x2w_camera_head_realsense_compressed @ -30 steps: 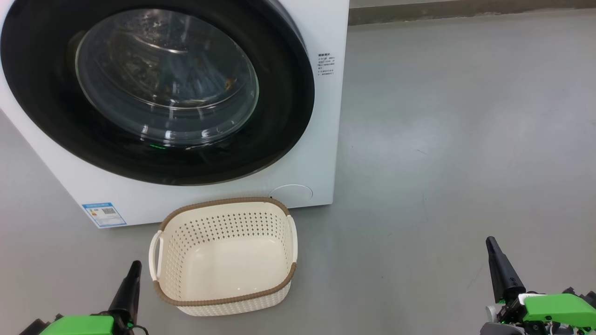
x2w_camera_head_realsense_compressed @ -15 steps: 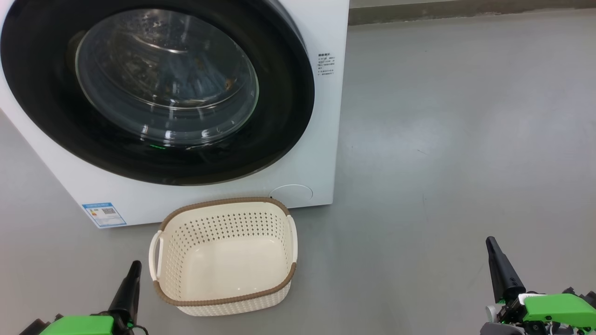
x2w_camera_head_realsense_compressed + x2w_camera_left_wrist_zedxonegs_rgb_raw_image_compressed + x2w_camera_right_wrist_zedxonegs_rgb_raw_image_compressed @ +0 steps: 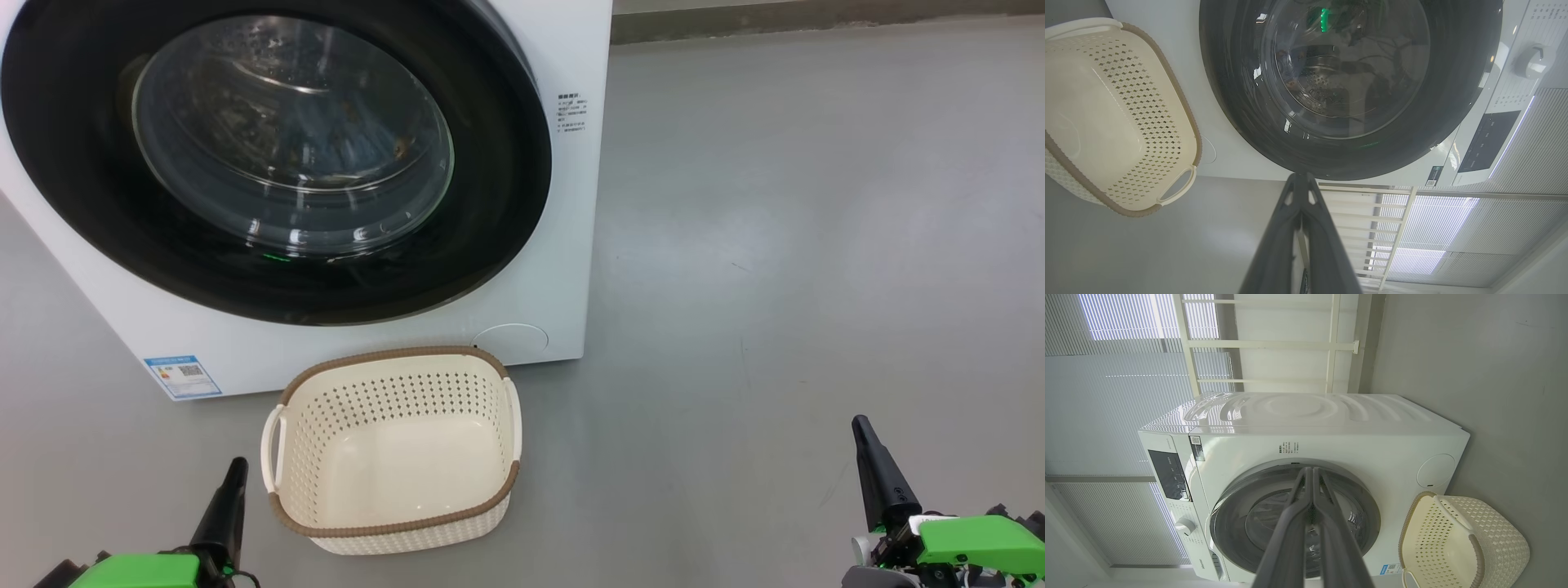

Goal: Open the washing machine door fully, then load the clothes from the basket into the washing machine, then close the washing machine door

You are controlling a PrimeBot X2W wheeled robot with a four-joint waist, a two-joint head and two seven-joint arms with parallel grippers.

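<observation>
The washing machine door is being seen closed flat against the front of the washing machine, its black rim ringing the domed glass. Behind the glass the steel drum is being dimly shown, with a few orange-brown specks that may belong to the clothes; more cannot be told through the reflections. The basket is being seen empty and upright on the grey floor. It is standing just before the machine's lower front, below the door and to the right of the blue label sticker.

The left gripper is being held high over the floor, above the level of the basket and apart from it, its two dark fingers pressed together on nothing. The right gripper is being held well apart to the right of basket and machine, over the floor, its fingers likewise closed together and empty. In both wrist views the fingers are being pointed towards the door, well short of it.
</observation>
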